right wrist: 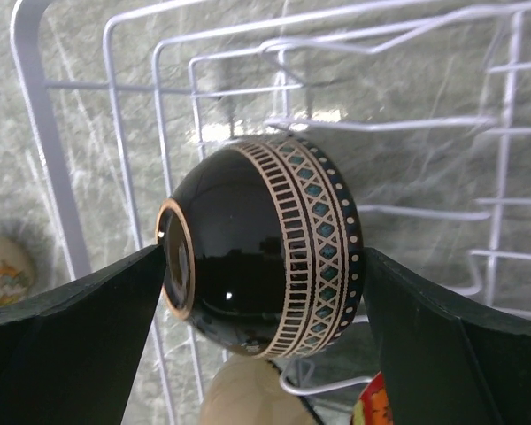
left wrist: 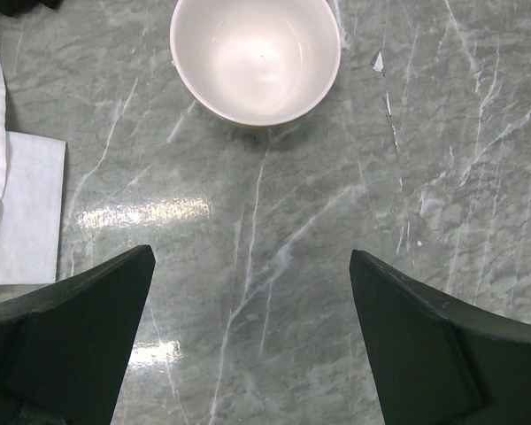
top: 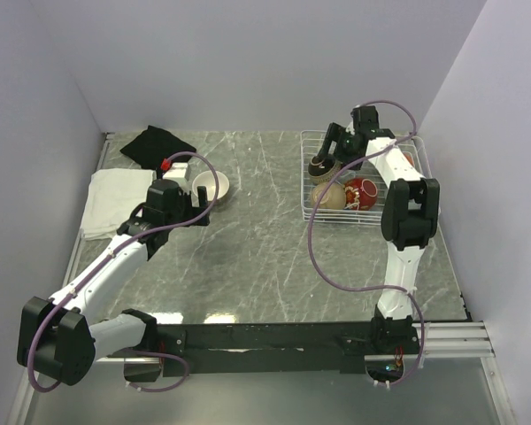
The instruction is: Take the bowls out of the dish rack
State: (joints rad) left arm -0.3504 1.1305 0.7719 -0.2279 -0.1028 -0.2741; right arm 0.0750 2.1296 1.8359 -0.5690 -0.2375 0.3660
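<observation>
Reaching far forward with its elbow folded high, the right arm (top: 407, 212) held the right gripper (right wrist: 264, 266) tipped down into the dish rack (right wrist: 34, 115). Its jaws stood wide, one finger at the foot and one at the rim of a black patterned bowl (right wrist: 239, 221), which lay on its side between them in the rack. We saw the left arm (top: 115, 261) stretched low over the table (left wrist: 336, 221), the left gripper (left wrist: 252, 255) spread wide and empty — a white bowl (left wrist: 257, 57) stood upright just ahead of its fingertips.
</observation>
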